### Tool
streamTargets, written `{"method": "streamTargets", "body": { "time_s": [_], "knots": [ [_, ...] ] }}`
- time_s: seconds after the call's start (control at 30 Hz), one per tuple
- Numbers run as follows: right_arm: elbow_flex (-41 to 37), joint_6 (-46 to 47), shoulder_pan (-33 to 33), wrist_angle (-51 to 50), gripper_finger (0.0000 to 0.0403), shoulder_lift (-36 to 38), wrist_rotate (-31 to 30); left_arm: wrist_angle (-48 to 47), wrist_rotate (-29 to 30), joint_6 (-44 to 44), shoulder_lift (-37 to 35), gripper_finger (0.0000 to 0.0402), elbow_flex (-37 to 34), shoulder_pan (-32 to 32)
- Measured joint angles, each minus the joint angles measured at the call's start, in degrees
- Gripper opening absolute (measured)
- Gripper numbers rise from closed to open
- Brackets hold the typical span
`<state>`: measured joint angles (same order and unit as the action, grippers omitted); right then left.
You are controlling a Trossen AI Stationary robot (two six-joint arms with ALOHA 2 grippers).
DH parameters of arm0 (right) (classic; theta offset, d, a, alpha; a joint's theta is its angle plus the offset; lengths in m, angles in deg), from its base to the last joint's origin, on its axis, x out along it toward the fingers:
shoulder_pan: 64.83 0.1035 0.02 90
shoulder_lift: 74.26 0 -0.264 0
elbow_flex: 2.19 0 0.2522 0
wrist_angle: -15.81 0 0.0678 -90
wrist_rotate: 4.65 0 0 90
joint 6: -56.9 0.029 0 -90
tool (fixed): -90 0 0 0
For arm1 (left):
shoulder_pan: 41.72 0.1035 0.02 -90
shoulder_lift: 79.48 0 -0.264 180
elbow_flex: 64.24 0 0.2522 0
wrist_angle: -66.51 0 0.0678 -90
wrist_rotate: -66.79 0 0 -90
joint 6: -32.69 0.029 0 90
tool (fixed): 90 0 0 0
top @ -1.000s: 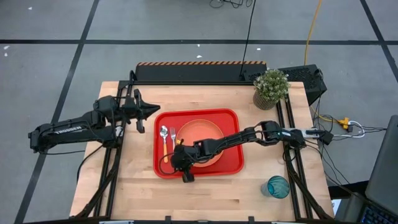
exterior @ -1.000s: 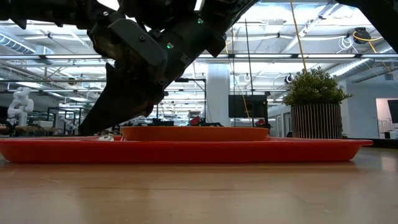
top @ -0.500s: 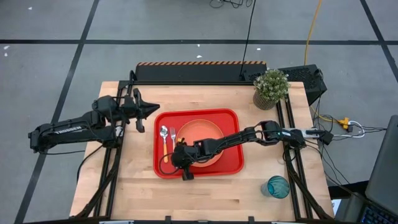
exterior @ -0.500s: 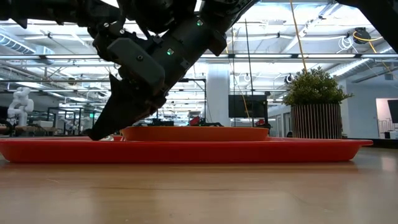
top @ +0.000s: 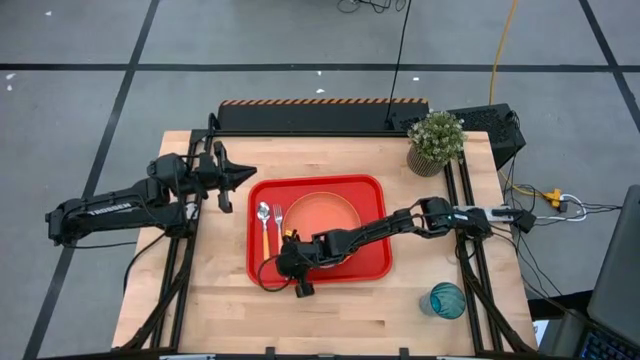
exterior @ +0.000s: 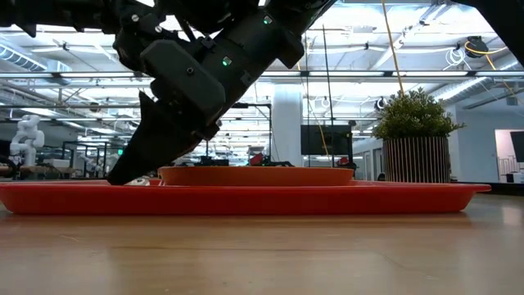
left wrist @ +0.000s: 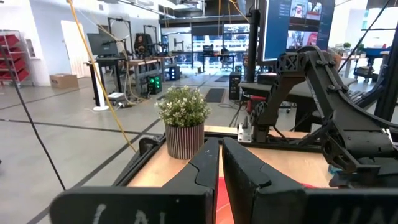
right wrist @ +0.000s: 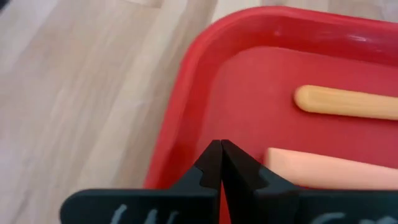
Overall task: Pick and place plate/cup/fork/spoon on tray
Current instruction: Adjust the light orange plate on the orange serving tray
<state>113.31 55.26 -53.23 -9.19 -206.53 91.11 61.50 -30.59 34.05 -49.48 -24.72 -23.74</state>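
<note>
Reaching across the red tray [top: 370, 262], the right end effector [top: 290, 268] hangs low over the tray's front-left corner, its fingers pressed together and gripping nothing. The orange plate [top: 325, 214] lies on the tray, with the fork [top: 278, 218] and spoon [top: 264, 225] side by side along the tray's left side. The teal cup [top: 447, 299] stands near the worktop's [top: 330, 312] front-right corner. The left end effector [top: 235, 176] waits over the worktop's back-left part, nearly closed and empty.
</note>
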Motion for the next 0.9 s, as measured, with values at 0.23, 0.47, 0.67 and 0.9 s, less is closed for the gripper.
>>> {"method": "streamTargets", "body": {
  "time_s": [0.23,0.47,0.67,0.9],
  "knots": [
    [0.00,-0.16,0.41,0.31,0.0000,-0.02,-3.49,0.04,0.00,-0.17,0.00,0.0026,0.00,-0.01],
    [0.00,0.06,0.45,0.74,0.0000,-0.02,-4.65,0.04,0.00,-0.17,0.00,0.0026,0.00,-0.02],
    [0.00,0.08,0.59,0.74,0.0000,-0.02,-5.99,0.04,0.00,-0.14,0.00,0.0026,0.00,-0.01],
    [0.00,-2.35,0.98,0.77,0.0000,-0.02,-10.48,0.04,0.00,0.28,0.00,0.0026,0.00,-0.02]
  ]
}}
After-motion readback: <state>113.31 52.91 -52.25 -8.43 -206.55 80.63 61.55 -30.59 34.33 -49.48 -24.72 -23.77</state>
